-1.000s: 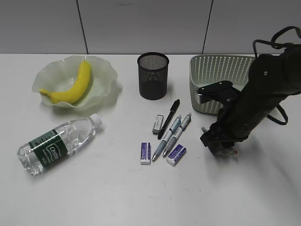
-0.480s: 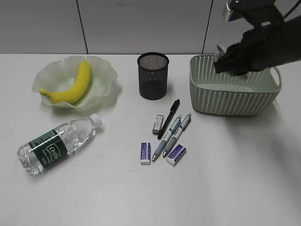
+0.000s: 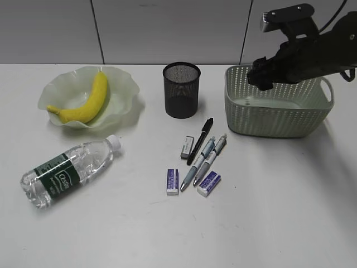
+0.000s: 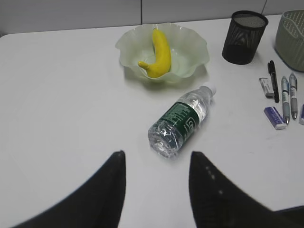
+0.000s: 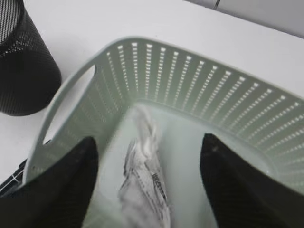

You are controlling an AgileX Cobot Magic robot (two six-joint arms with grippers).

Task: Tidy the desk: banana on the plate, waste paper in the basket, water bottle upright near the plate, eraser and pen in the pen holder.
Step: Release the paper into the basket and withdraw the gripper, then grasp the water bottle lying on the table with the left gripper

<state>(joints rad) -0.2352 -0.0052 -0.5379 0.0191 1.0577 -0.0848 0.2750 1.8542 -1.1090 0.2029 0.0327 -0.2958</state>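
Observation:
My right gripper [image 5: 148,140] hangs open over the pale green basket [image 3: 268,120]. The crumpled waste paper [image 5: 142,175] shows blurred between the spread fingers, touching neither, inside the basket. The banana [image 3: 89,100] lies on the wavy glass plate [image 3: 125,84]. The water bottle [image 3: 70,170] lies on its side on the desk, cap toward the plate. My left gripper [image 4: 157,154] is open and empty high above the desk. A black pen [image 3: 201,139], two grey pens and three erasers [image 3: 173,181] lie in front of the black mesh pen holder [image 3: 181,92].
The right arm [image 3: 312,53] reaches in from the right above the basket's far rim. The pen holder stands just left of the basket. White desk [image 3: 279,212] spreads in front of the basket and the pens.
The right arm rose from the desk beside the pens to above the basket. Its jaws opened there and the paper came free. Nothing else on the desk moved.

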